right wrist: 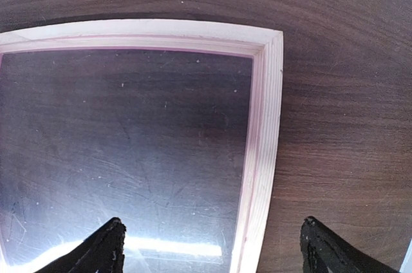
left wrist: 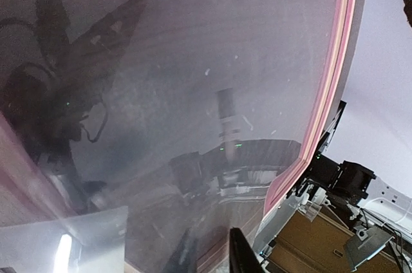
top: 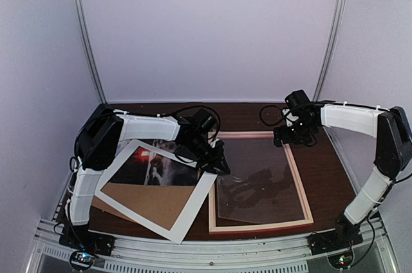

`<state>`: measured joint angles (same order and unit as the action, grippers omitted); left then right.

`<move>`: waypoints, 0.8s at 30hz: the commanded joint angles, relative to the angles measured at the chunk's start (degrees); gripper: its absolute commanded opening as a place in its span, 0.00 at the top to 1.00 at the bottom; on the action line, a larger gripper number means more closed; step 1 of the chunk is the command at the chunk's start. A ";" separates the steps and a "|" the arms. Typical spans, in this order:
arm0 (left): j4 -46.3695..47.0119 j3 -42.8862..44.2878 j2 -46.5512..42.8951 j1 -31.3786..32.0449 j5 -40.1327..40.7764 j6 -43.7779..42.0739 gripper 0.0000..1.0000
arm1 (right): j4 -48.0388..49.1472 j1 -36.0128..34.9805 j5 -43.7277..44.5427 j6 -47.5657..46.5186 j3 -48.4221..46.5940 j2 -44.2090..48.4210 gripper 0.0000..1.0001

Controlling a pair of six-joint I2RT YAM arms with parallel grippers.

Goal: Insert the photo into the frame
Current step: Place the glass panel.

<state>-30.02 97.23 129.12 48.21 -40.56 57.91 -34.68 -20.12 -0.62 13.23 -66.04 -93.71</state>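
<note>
1. The photo (top: 151,169) lies at 9 o'clock of the frame (top: 261,226), flat on the desk (top: 328,163) under a white mat (top: 193,205). Only a dark strip with a red glow is shown in the far half of the mat's window, and a brown board (top: 145,202) fills the near half. Which of the two lies on top cannot be told
2. The frame is laid flat, pale wood up, and its long axis is judged to run from 12 to 6 o'clock. The stack with the photo is set askew to it, its edges running roughly 10 to 4 and 1 to 7 o'clock, so a turn is judged to be needed before the photo can be dropped in
3. From the left gripper (top: 217,162) the photo lies close by at about 8 o'clock. From the right gripper (top: 288,136) it lies well apart, across the frame, so the left arm is judged the nearer
4. The left arm is folded over the stack, with its gripper set low where the mat's right corner meets the frame's left rim. It is nearly shut, though only one fingertip is shown in its wrist view, and whether it is being released or clenched cannot be told
5. The right arm is reached in from 3 o'clock, its gripper hung over the frame's far right corner. It is released, with the fingers spread wide and nothing held
</note>
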 commanded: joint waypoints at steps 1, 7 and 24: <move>-1.68 2.32 1.00 -0.18 0.70 -1.74 0.77 | 0.94 0.26 0.81 -0.14 -0.62 -0.89 0.06; -2.12 2.37 0.97 -0.13 1.04 -2.08 0.66 | 2.74 0.26 -1.97 0.51 -0.79 -2.26 0.07; -5.67 3.66 0.87 -0.13 2.89 -4.05 0.42 | 7.76 -1.24 -9.77 2.04 -5.84 -11.84 0.08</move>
<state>-34.70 99.07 129.12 48.21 -38.50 55.35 -28.82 -20.38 -7.68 14.13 -69.56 -103.63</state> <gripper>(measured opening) 0.568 0.921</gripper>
